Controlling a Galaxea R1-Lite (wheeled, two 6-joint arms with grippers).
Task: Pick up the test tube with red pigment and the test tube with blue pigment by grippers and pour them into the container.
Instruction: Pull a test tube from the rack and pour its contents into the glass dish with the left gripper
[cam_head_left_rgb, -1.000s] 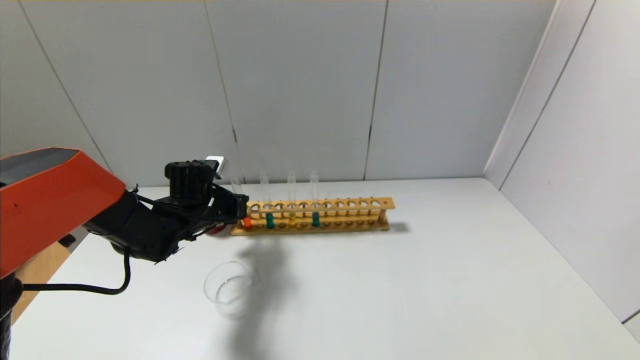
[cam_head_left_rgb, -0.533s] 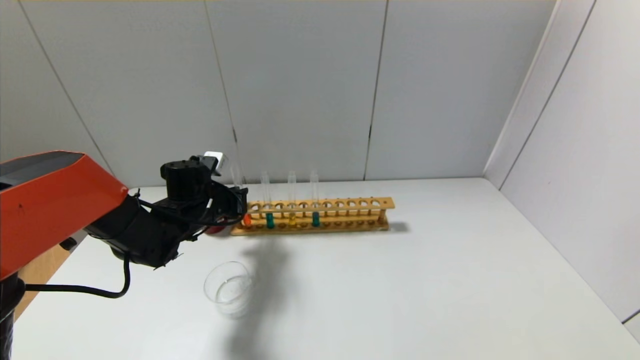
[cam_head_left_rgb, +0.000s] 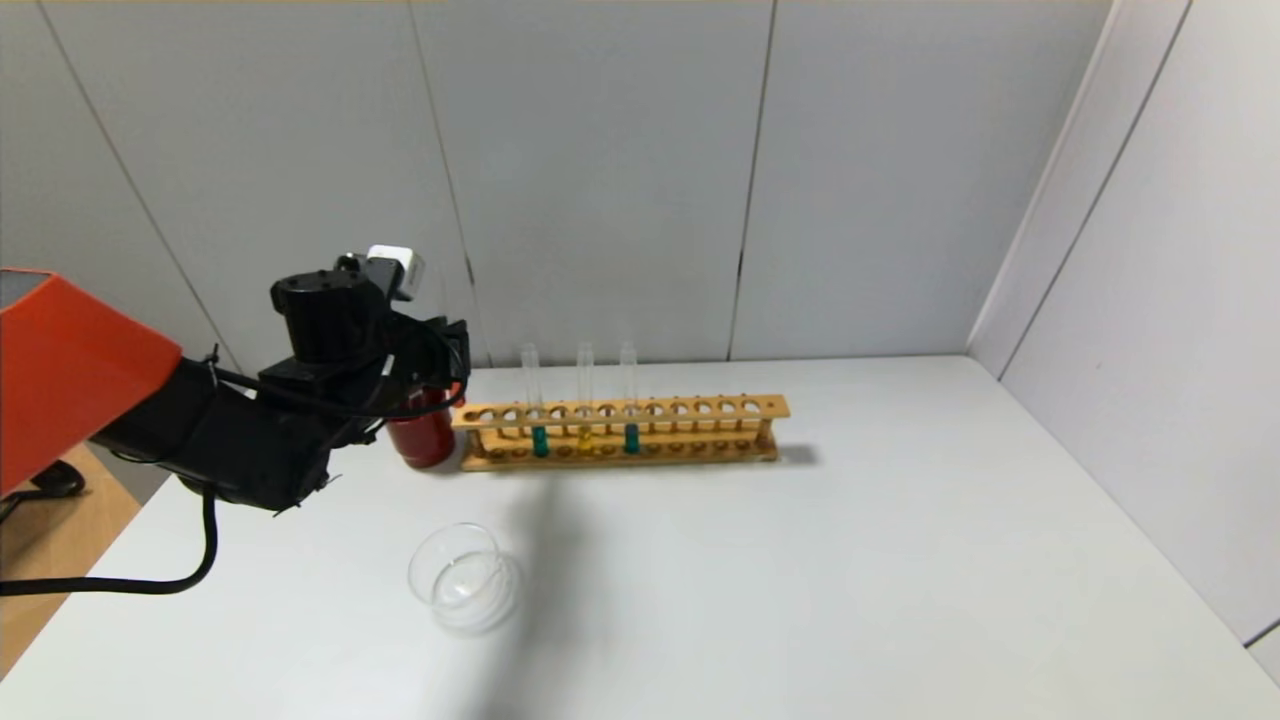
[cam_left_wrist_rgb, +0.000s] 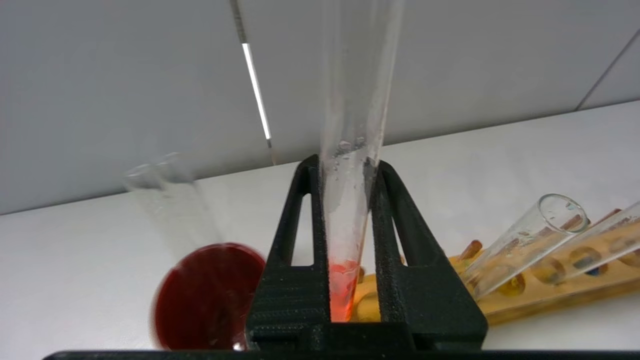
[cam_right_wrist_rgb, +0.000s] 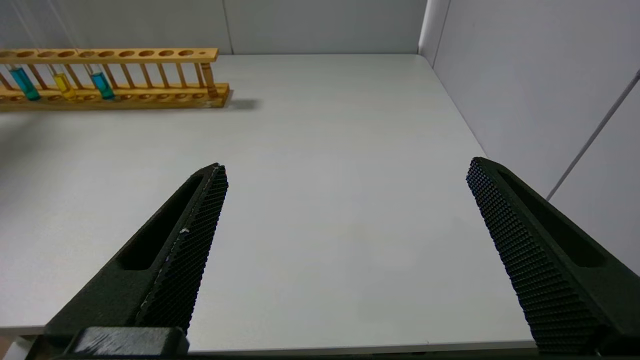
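Note:
My left gripper (cam_head_left_rgb: 455, 345) is shut on the test tube with red pigment (cam_left_wrist_rgb: 354, 100) and holds it upright, lifted clear of the wooden rack (cam_head_left_rgb: 700, 408), above the rack's left end. In the left wrist view the two black fingers (cam_left_wrist_rgb: 300, 240) pinch the tube, with the orange-red liquid low between them. The test tube with blue pigment (cam_head_left_rgb: 631, 438) stands in the rack and also shows in the right wrist view (cam_right_wrist_rgb: 102, 85). The container (cam_head_left_rgb: 462, 578), a clear glass dish, sits on the table in front of the left gripper. My right gripper (cam_right_wrist_rgb: 346, 165) is open and empty over the table's near right part.
A dark red cup (cam_head_left_rgb: 424, 435) stands at the rack's left end, just under the left gripper. The rack also holds a teal-green tube (cam_head_left_rgb: 539, 440) and a yellow tube (cam_head_left_rgb: 585, 437). Walls close the table at the back and right.
My left gripper has risen with the red tube, lifting it out of the rack's leftmost hole. The red cup now shows.

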